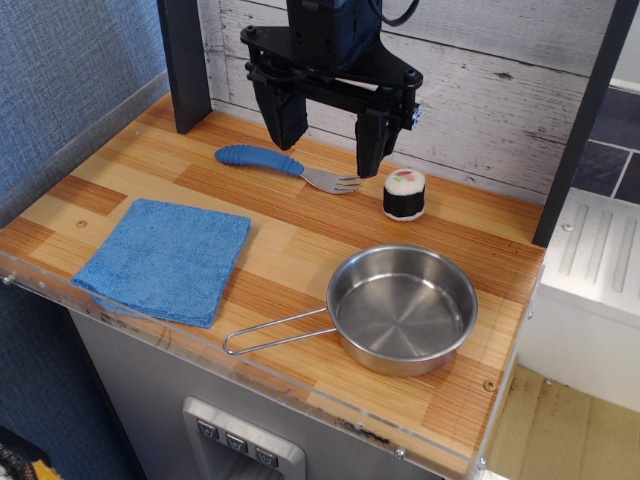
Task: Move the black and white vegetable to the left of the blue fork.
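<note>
The black-banded white-topped toy roll (404,194) stands just right of the blue-handled metal fork (286,166). In front lie a folded blue cloth (165,258) at left and a round steel pan (403,309) at right.

No legible text or labels

One of each — fork (283,166), sushi-roll vegetable (404,194), blue cloth (165,258), steel pan (402,309).

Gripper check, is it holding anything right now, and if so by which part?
Nothing is held. The gripper hangs open above the blue fork, and the black and white vegetable stands untouched beside it.
</note>
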Action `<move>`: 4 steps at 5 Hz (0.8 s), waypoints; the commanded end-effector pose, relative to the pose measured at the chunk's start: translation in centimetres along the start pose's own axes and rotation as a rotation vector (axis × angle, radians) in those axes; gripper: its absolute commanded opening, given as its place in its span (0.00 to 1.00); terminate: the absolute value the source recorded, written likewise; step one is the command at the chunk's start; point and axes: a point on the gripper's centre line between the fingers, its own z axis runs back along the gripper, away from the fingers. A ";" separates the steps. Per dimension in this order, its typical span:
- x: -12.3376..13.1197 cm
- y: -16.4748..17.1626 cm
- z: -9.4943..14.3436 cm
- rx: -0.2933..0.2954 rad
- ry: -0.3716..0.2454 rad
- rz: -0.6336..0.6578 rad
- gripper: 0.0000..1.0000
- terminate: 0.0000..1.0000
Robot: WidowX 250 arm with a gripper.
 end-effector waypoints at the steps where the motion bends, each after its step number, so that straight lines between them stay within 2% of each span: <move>1: 0.0 0.0 0.0 0.000 0.000 0.000 1.00 0.00; 2: 1.8 0.2 -0.9 -0.015 -0.016 -0.024 1.00 0.00; 4: 6.7 1.2 -4.8 -0.036 -0.089 -0.082 1.00 0.00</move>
